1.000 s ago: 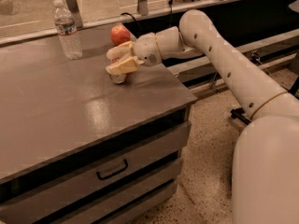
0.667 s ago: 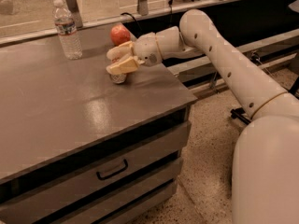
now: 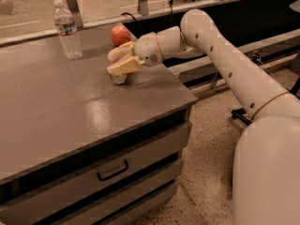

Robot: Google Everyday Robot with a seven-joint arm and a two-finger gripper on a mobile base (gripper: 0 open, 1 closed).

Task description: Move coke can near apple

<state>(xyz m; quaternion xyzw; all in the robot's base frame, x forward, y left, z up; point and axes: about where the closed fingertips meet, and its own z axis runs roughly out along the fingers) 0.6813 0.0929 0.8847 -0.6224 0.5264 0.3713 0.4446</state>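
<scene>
Gripper [image 3: 119,62] is low over the bench [image 3: 70,116], just in front of the apple [image 3: 120,34]. Coke can [image 3: 118,78] sits under it, near the apple, mostly hidden. Can't tell if the jaws grip it or are released. Looks like the placing step. Next: let go, lift clear without tipping it.

We are counting one apple [image 3: 120,34], one coke can [image 3: 118,78], one water bottle [image 3: 67,29], one table [image 3: 70,116], and one gripper [image 3: 114,63] just above the can.
</scene>
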